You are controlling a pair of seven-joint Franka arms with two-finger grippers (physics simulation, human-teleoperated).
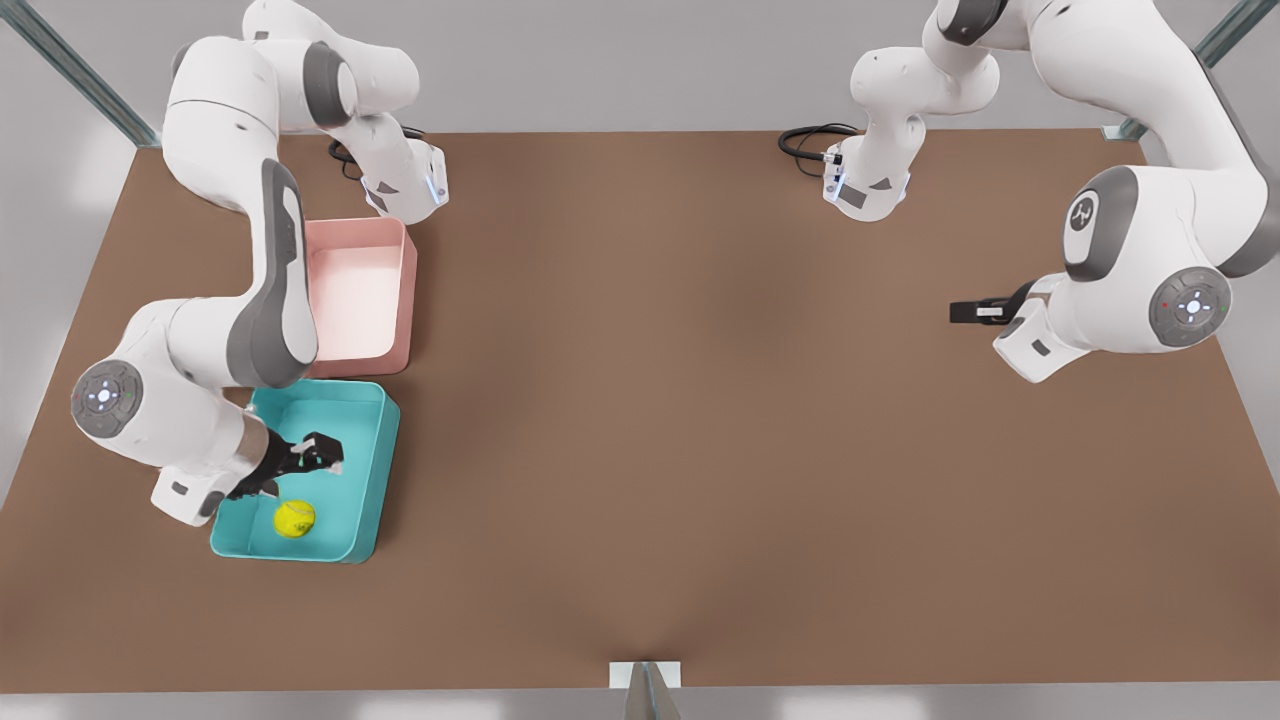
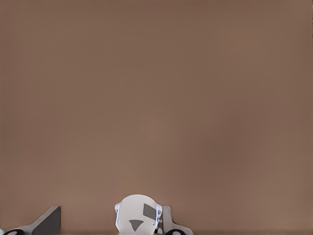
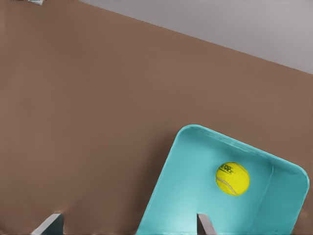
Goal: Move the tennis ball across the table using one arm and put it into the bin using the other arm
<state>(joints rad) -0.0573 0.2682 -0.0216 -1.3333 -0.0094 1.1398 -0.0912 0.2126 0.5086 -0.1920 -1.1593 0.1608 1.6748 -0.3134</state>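
The right gripper (image 1: pixel 305 465), black and two-fingered, hangs over the teal rectangular plastic bin (image 1: pixel 385 455) at the front view's left with its fingers spread and nothing between them; the small yellow-green fuzzy tennis ball (image 1: pixel 294 519) lies loose on the bin's floor just beside the fingertips, toward the near short wall, and touches no wall that I can make out; the right wrist view shows the ball (image 3: pixel 233 178) resting inside the bin (image 3: pixel 168 176) just beyond the right-hand finger tip at the frame's edge. Judged so, the drop is done, and only a straight lift remains, with open air above; the pink rectangular bin (image 1: pixel 400 290) stands close behind, so retreat upward rather than backward. The left gripper (image 1: pixel 968 312) waits well apart over the bare brown tabletop (image 1: pixel 680 420) at the front view's right; whether its fingers are parted I cannot tell.
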